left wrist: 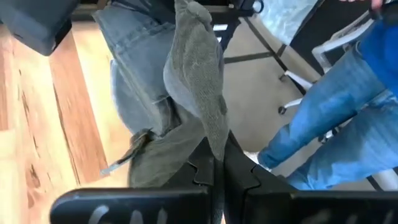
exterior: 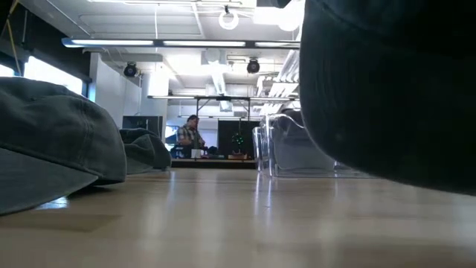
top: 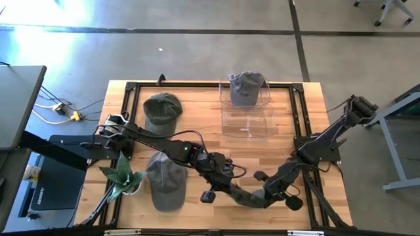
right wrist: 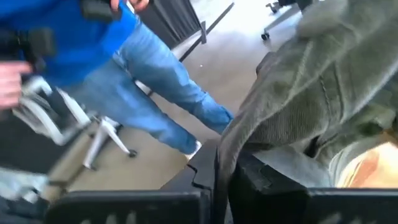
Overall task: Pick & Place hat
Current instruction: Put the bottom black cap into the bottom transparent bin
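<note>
one hat [top: 246, 89] in the clear bin [top: 247, 124]; two hats [top: 162, 110] left of it

Potted plant [top: 122, 174], green leaves: on wooden worktop [top: 282, 134], well left of left gripper [top: 231, 190]. Clear plastic container [top: 248, 123]: far side of worktop, beyond both grippers. Yellow-plug cables [top: 65, 113] on floor, off worktop's left edge. Person in blue jeans [right wrist: 158, 81], with office chair [right wrist: 74, 124], on floor past right gripper [top: 274, 194].
</note>
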You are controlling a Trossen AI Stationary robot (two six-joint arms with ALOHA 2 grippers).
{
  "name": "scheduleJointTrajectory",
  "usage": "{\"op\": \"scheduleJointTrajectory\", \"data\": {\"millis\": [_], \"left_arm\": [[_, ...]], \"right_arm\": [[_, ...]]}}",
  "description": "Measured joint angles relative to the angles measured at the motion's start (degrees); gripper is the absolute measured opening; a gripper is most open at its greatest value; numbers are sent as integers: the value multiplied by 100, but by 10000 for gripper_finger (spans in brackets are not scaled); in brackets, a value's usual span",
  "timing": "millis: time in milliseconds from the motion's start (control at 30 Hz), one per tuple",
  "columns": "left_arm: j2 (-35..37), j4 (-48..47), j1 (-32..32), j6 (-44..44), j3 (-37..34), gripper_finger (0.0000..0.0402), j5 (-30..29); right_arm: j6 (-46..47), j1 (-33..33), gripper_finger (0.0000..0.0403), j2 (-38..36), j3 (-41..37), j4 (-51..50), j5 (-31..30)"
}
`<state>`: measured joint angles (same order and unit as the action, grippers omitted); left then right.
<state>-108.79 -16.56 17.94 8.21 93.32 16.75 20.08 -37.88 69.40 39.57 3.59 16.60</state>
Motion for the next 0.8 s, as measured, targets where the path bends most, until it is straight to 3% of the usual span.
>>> {"op": "scheduleJointTrajectory", "data": {"millis": [133,233,467,533,633,733,800], "left_arm": [[0,-31,-31,72,0,3,10],[0,-28,-40,33,0,30,160],[0,113,-35,44,0,181,171],[0,457,-31,287,0,223,-22],[-96,855,-22,647,12,268,-781],[-315,1215,-31,712,-13,289,-1288],[-433,1832,-39,728,-12,293,-1146]], "right_arm": [[518,39,10,-139,0,-110,70],[551,37,9,-123,0,-155,23],[545,220,7,-121,0,-214,-175],[488,266,7,-121,0,-212,-233],[299,308,4,-121,0,-216,-263],[248,322,6,-119,0,-218,-314],[241,338,4,-119,0,-216,-305]]}}
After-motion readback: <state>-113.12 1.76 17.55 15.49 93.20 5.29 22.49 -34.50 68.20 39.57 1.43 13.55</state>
